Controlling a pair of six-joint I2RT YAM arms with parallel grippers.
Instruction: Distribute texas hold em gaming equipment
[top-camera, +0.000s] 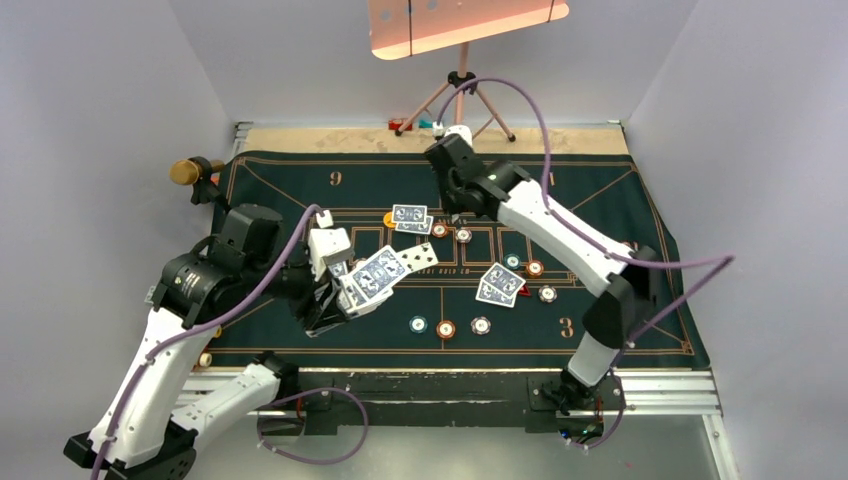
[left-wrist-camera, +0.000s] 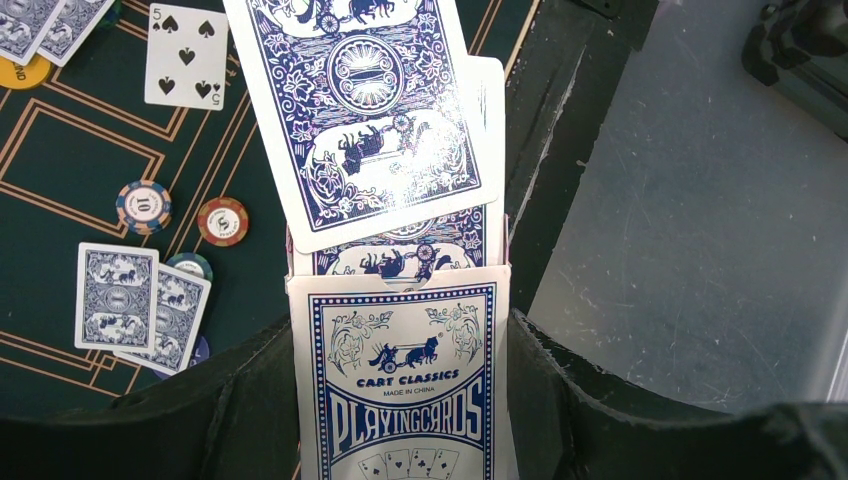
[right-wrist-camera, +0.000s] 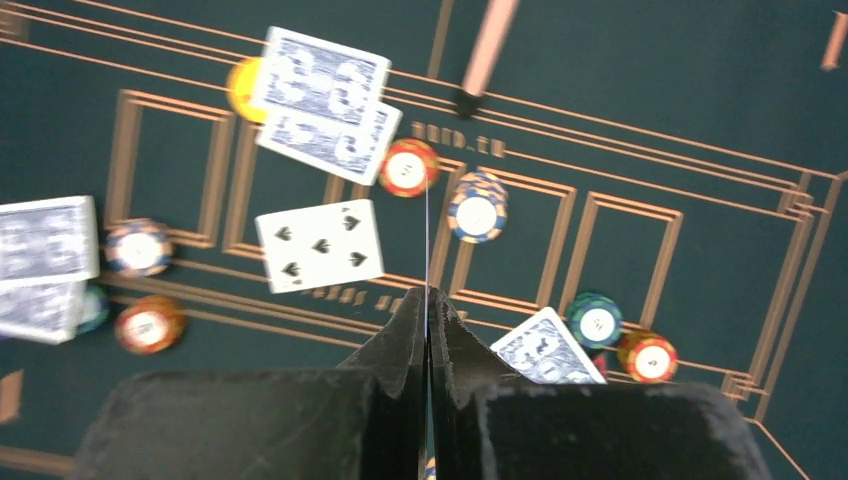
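My left gripper (top-camera: 345, 297) (left-wrist-camera: 400, 350) is shut on a blue-and-white playing-card box (left-wrist-camera: 400, 400), and blue-backed cards (left-wrist-camera: 365, 110) stick out of its open top. A five of spades (top-camera: 418, 258) (right-wrist-camera: 320, 245) lies face up on the green mat (top-camera: 600, 200). Three face-down card pairs (top-camera: 411, 217) (top-camera: 500, 284) lie there too, the far one over a yellow disc (top-camera: 389, 218). Teal, orange and white chips (top-camera: 446, 329) (right-wrist-camera: 477, 212) are scattered about. My right gripper (top-camera: 455, 212) (right-wrist-camera: 428, 300) hangs over the mat's far middle, shut on a card seen edge-on as a thin line.
A tripod (top-camera: 460, 100) stands on the table's far side. A brass-coloured knob (top-camera: 185, 172) sits at the mat's far left corner. Metal rails (top-camera: 450, 385) run along the near edge. A small red marker (top-camera: 524, 292) peeks from under the right card pair.
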